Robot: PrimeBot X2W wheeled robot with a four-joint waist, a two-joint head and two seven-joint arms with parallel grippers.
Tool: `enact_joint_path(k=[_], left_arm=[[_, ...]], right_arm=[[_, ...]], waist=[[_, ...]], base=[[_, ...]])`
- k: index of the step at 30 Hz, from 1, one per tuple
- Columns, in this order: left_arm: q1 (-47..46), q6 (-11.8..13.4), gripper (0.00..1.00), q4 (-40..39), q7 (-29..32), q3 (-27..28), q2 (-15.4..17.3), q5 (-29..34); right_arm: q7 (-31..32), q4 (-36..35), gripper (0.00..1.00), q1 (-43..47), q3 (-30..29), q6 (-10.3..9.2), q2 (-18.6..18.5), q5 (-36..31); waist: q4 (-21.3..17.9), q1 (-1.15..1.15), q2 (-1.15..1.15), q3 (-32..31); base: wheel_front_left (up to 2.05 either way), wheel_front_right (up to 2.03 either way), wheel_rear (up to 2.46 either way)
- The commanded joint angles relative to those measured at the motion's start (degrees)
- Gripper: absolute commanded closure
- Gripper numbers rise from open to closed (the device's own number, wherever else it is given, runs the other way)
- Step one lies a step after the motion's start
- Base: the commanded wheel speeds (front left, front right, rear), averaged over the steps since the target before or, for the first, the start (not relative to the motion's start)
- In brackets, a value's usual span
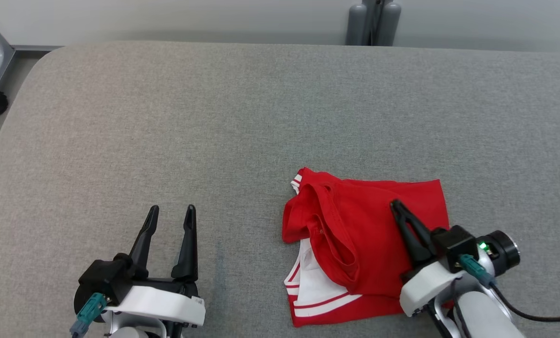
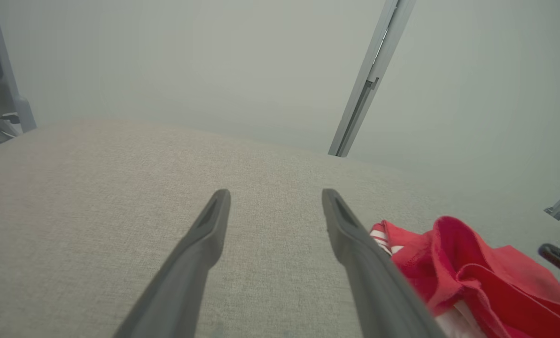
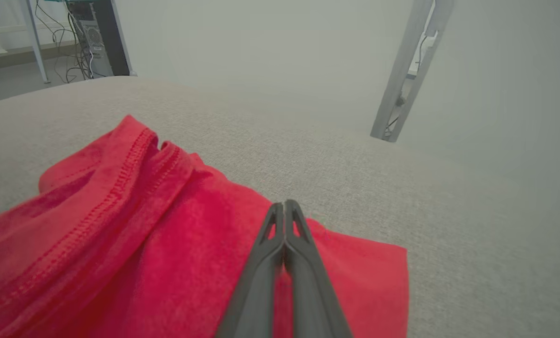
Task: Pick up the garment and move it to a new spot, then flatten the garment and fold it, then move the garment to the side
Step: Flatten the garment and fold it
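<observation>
garment (image 1: 355,225): soft matt cloth | table (image 1: 214,117): coarse woven fabric | left hand (image 1: 172,207): matt plastic

The left gripper (image 1: 172,207) is showing two long, black, tapering fingers (image 1: 187,244) on a black block (image 1: 101,280), with a white shell (image 1: 158,304) (a small label (image 1: 198,303) is sitting on its edge) and a teal plug (image 1: 88,313). The right gripper (image 1: 395,203) is wearing the same parts, plus a glowing green light (image 1: 483,245), a black cable (image 1: 538,318) and a pale grey forearm (image 1: 486,315).

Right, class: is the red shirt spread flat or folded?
Folded, roughly: the red shirt lies bunched, doubled over a white striped layer beneath.
</observation>
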Motion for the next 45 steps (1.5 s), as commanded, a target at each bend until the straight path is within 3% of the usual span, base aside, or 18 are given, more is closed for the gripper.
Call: enact_joint_path(k=[1, 8, 13, 45], left_arm=[[-1.1, -0.01, 0.0, 0.15, -0.02, -0.05, 0.23, -0.35], [-2.06, 0.18, 0.0, 0.64, -0.02, -1.43, 0.23, -0.91], [-2.32, 0.54, 0.0, 0.5, -0.02, -2.03, 0.22, -1.57], [-3.16, 2.01, 0.0, 1.0, -0.02, -5.19, 0.23, -4.54]], right_arm=[[-0.33, 2.08, 1.0, -1.4, 1.13, 0.0, -0.02, 0.6], [-0.31, 13.7, 1.0, -7.43, 6.77, 0.0, 0.92, 1.27], [-0.28, 17.81, 1.0, -10.78, 8.39, 0.0, 1.68, 0.94], [-0.03, 24.7, 1.0, -22.45, 20.43, 0.01, 2.6, 3.82]], waist=[[1.0, 0.0, 0.0, 0.82], [3.53, 0.0, 0.0, 2.06], [4.96, 0.0, 0.0, 2.74], [9.76, 0.0, 0.0, 4.17]], base=[[0.0, 0.0, 0.0], [0.0, 0.0, 0.0], [0.0, 0.0, 0.0], [0.0, 0.0, 0.0]])
